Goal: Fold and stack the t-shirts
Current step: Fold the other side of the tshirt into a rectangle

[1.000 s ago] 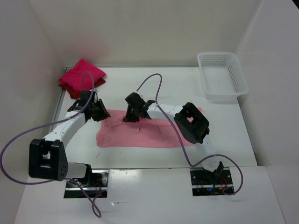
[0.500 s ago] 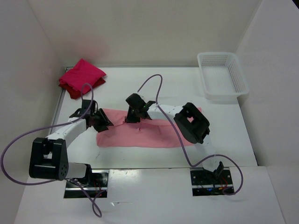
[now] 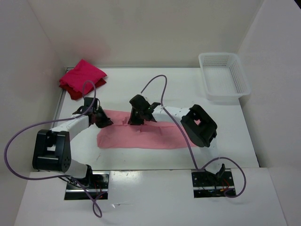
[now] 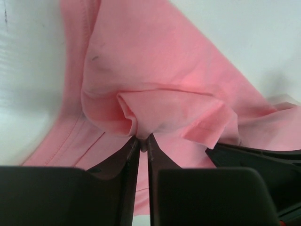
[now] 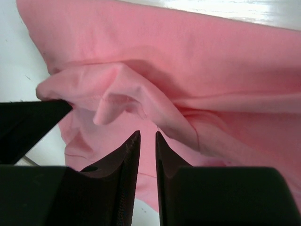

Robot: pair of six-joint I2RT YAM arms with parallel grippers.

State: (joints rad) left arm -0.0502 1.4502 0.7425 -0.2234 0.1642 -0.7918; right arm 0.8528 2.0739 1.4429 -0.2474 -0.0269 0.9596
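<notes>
**Worktop** (image 3: 178, 89): white, and it carries everything I handle here.

**Salmon pink t-shirt** (image 3: 141, 137): lies as a long band across the middle of the worktop, near the arms, with its far edge rucked up.

**Basket** (image 3: 225, 96): white and perforated, at the far right corner, well apart from the cloth.

**Red stack** (image 3: 81, 77): folded at the far left corner, crimson on top with a darker red at its near edge. I judge two of the three shirts done.

**Left gripper** (image 4: 142, 141): fingers together, clamped on a raised fold at the band's left end.

**Right gripper** (image 5: 146, 136): at the far edge near the middle, fingers narrowly apart over a ruck. I cannot tell whether any cloth is caught.

**Step in hand**, as I judge it, is folding the third shirt. The next move calls for both holds to be secure before I lift and carry the edge across evenly. A one-sided hold would drag the band askew.
</notes>
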